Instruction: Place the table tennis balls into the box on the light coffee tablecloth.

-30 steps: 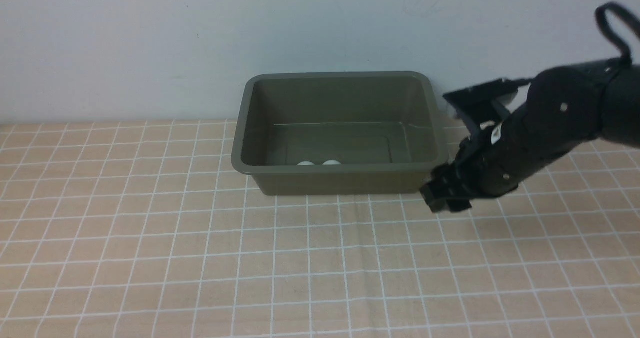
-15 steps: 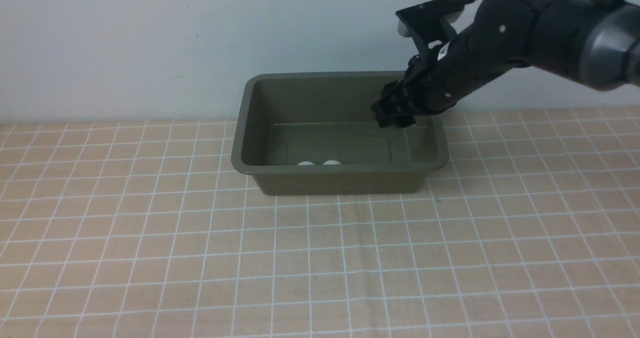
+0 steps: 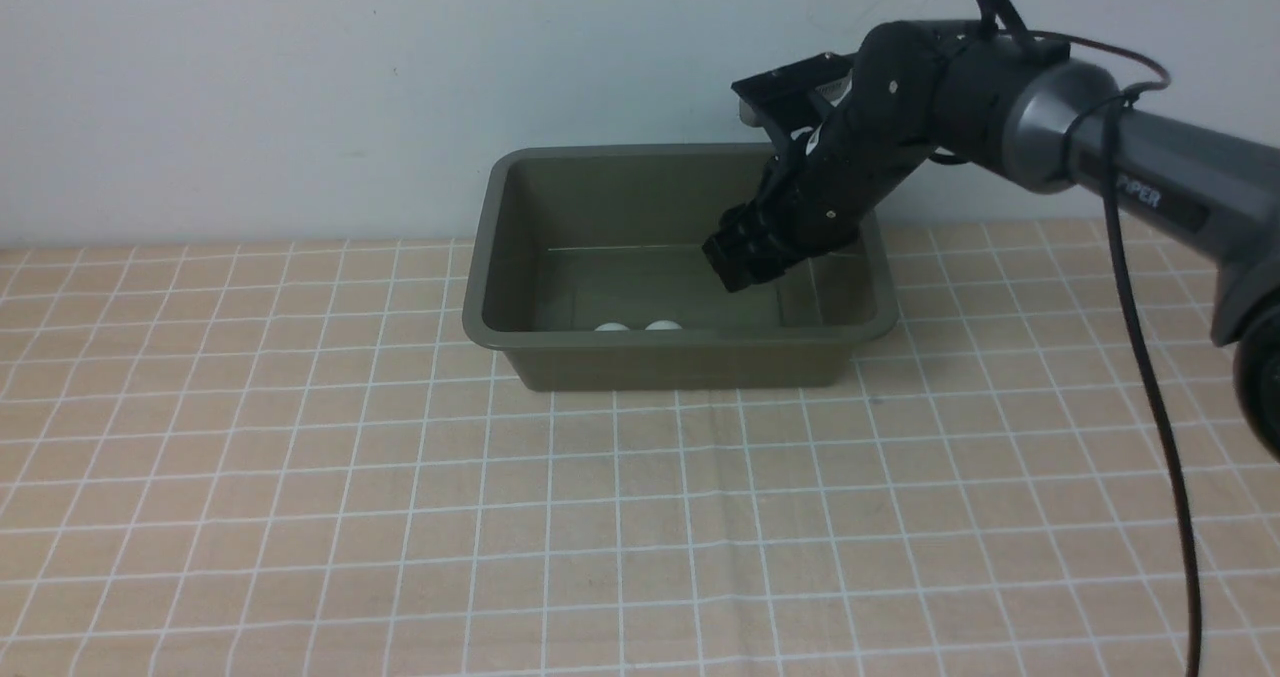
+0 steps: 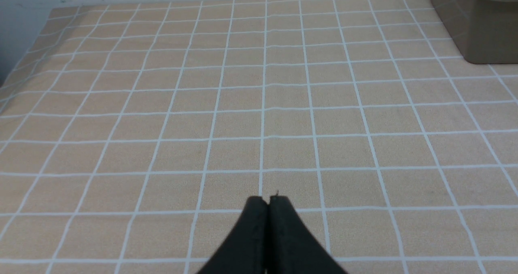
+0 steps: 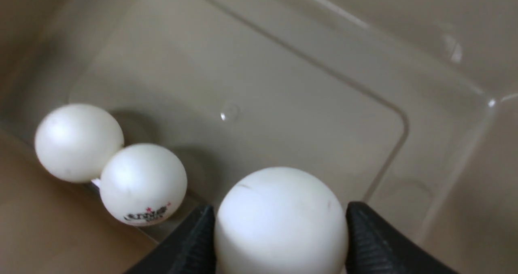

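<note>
Right gripper [image 3: 738,260] hangs inside the olive-green box [image 3: 680,338], jaws closed on the third table tennis ball [image 5: 281,221]. Two balls [image 5: 79,142] [image 5: 143,183] lie touching against the box's near wall, the second bearing a printed mark. Left gripper [image 4: 268,203] rests over the checked tablecloth [image 4: 259,116], jaws closed and empty. Recommended: release low over bare floor, away from the pair, to limit bounce; withdraw straight up clear of the rim
</note>
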`<state>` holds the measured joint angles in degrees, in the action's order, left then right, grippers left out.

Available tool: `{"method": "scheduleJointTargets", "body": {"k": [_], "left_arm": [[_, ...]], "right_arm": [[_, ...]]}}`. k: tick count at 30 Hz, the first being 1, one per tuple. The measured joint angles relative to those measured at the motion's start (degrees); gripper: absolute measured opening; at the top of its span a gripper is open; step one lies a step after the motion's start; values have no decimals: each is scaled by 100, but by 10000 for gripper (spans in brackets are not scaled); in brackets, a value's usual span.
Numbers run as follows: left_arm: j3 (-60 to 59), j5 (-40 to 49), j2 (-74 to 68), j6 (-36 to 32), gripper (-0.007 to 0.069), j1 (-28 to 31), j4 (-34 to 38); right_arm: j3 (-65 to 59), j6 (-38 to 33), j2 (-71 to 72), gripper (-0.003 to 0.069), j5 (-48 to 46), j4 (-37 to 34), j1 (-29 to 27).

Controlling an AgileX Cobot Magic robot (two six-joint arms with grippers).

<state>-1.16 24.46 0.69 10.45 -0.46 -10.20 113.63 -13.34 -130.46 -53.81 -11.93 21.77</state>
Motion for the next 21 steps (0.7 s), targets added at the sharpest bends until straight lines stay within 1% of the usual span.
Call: {"method": "scheduleJointTargets", "body": {"k": [11, 15, 17, 21], "left_arm": [[0, 0, 0, 0, -69, 0, 0], [0, 0, 0, 0, -69, 0, 0], [0, 0, 0, 0, -69, 0, 0], [0, 0, 0, 0, -69, 0, 0]], "right_arm": [[9, 0, 7, 393, -27, 0, 0], [193, 0, 18, 388, -284, 161, 0], [407, 0, 60, 365, -545, 273, 0], [1036, 12, 334, 258, -1456, 660, 0]]}}
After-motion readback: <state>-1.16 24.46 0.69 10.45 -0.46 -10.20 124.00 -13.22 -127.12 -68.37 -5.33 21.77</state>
